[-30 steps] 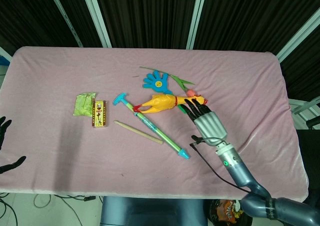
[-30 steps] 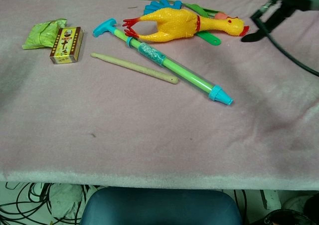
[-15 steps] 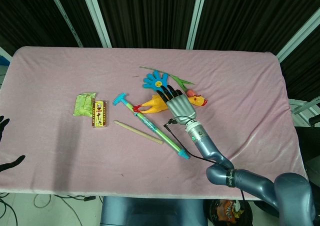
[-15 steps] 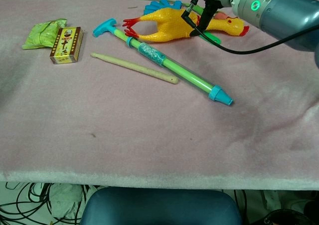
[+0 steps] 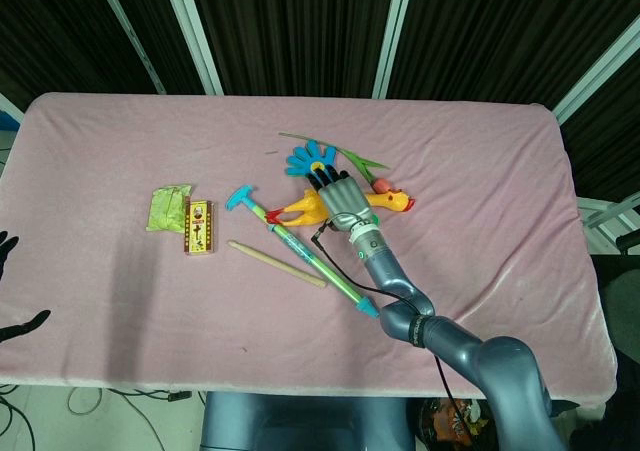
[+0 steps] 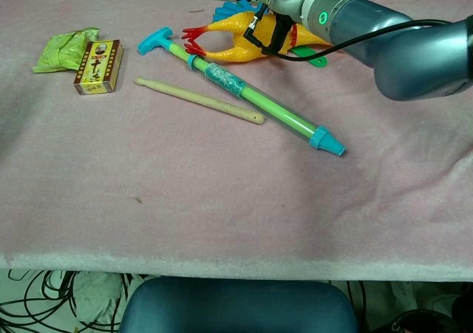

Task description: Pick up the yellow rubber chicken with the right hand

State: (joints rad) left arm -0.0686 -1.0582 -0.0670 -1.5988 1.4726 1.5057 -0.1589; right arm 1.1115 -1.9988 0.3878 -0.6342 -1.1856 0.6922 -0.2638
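Pink fuzzy cloth covers the whole table [image 5: 120, 301], with dark curtains [image 5: 290, 31] and white posts behind it. The yellow rubber chicken [image 5: 305, 209] lies near the cloth's middle – the right hand [image 5: 343, 199] rests over its body, can't tell if the fingers actually grip it. The left hand [image 5: 12, 289] sits above the table's left side – fingers apart, holding nothing.

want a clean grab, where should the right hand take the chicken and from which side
Probably the fat body of the chicken, from above, where the right hand is now. It lies flat on its side, head right and feet left; the neck is thin. The squirt tube lies close by its feet, and the blue hand toy sits just behind.
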